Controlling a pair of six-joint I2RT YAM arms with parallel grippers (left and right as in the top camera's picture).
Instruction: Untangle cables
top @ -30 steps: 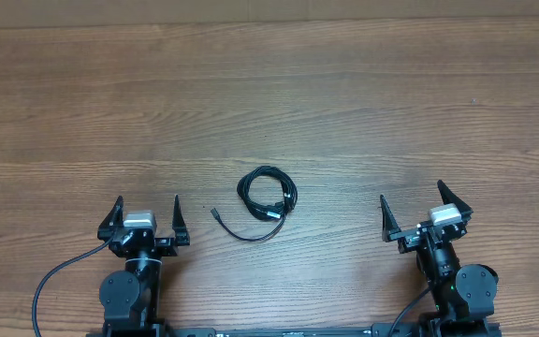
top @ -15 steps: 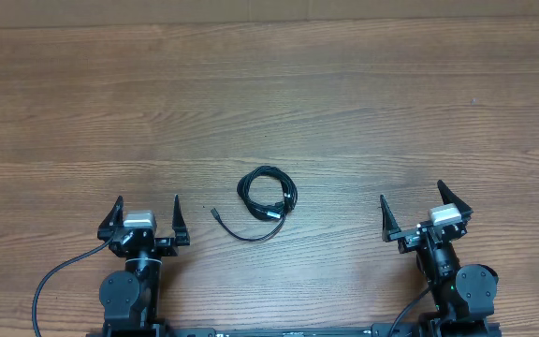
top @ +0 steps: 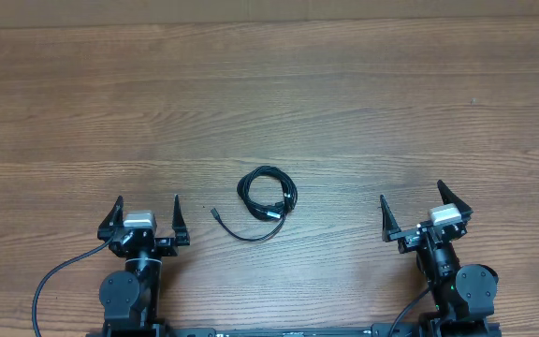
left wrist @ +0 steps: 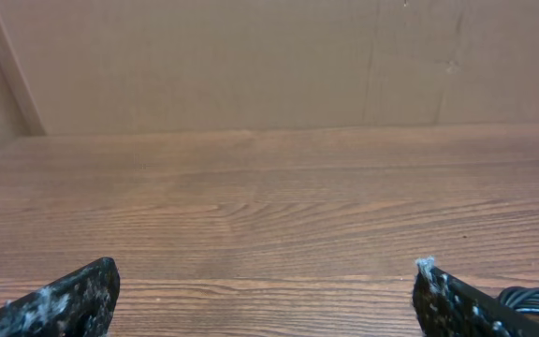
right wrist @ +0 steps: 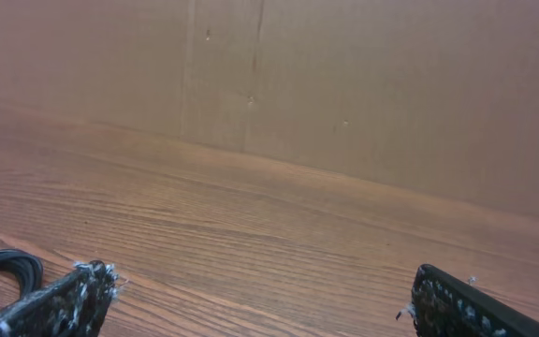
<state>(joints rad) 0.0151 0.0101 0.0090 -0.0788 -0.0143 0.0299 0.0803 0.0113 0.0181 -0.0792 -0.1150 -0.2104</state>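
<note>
A brown wooden table (top: pixel 269 94) fills the overhead view, and a plain tan wall (left wrist: pixel 251 56) rises at its far edge. Both arms sit folded low at the near edge, well apart from each other and pointing toward the far side. The left gripper (top: pixel 148 201) has its jaws spread wide with nothing between them, and the right gripper (top: pixel 411 193), turned slightly askew, is spread just as wide and also holds nothing. A thick black cord (top: pixel 50 281) loops out from the left gripper. The black fingers (left wrist: pixel 64 300) are flecked with white. The cables (top: pixel 267 195) lie on the table between the two grippers, nearer the left one and a little farther out, touching neither. They form a small tight coil, with one loose strand curving out to a small plug (top: pixel 215 213); how many cords make up the coil is hard to tell. Each wrist view catches only the coil's edge beside one finger.
</note>
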